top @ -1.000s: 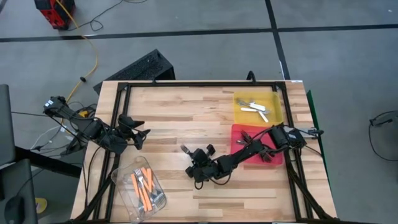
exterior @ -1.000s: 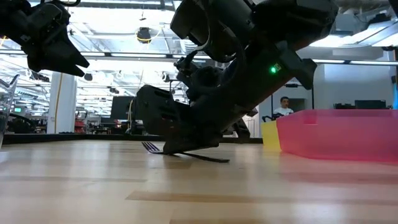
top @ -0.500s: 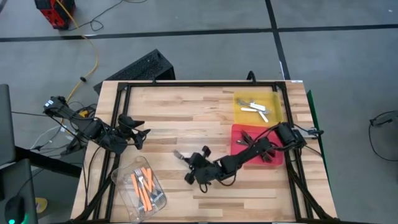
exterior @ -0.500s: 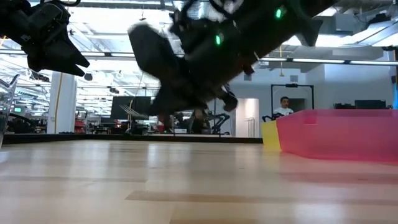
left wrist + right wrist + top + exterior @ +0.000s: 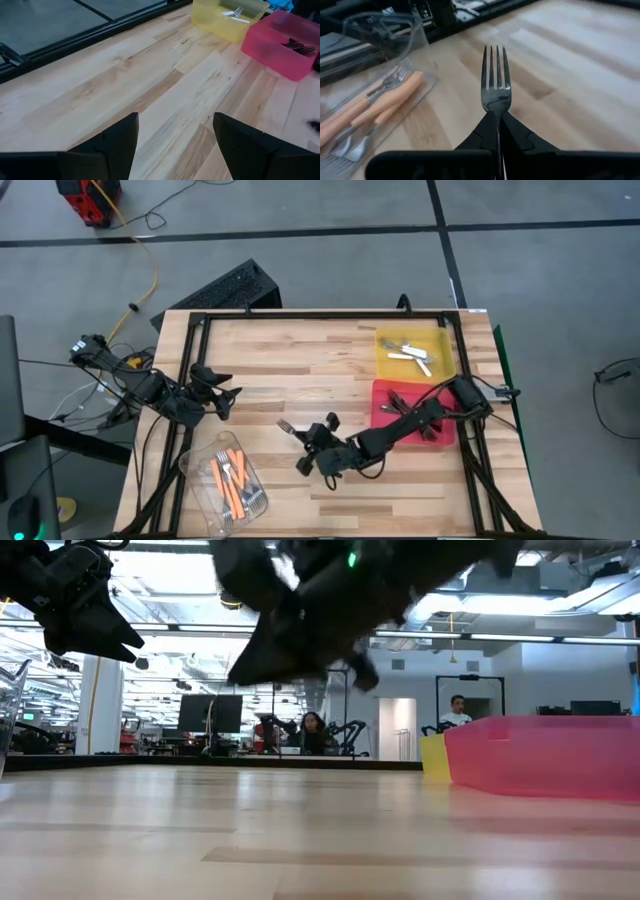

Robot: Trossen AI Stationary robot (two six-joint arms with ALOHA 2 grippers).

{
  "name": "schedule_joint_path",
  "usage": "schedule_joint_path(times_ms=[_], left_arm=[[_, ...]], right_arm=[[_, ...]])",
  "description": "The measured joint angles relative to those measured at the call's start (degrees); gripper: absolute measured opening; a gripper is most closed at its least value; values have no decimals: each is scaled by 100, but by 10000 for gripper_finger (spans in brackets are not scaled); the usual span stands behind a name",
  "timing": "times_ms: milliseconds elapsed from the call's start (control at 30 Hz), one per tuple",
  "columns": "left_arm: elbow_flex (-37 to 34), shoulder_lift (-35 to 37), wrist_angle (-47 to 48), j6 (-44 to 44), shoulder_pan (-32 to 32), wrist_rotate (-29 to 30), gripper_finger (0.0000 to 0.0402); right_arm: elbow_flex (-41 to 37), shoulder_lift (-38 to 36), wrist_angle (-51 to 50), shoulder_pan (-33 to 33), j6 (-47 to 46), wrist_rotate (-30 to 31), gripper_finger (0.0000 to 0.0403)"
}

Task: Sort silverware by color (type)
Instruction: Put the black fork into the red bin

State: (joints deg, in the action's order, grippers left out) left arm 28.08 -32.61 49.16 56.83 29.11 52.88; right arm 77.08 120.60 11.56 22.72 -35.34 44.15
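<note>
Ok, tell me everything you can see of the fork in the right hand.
The fork is dark and glossy, metal by its look, with four straight tines and a narrow neck. The right hand is shut on its neck, so the handle is hidden. The head points forward, out past the fingertips. In the high view it is held over bare wood near the table's middle, tines toward the left gripper. Only the fingers touch it.
</note>
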Motion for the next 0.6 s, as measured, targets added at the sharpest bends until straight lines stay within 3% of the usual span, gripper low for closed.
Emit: schedule_joint_path(times_ms=[233, 600], left_arm=[[0, 1, 1, 1, -1, 0, 242], [0, -1, 2, 66, -1, 5, 242]], right_arm=[[-137, -862, -844, 62, 548, 402, 28], [-1978, -3335, -546, 82, 1246, 199, 28]])
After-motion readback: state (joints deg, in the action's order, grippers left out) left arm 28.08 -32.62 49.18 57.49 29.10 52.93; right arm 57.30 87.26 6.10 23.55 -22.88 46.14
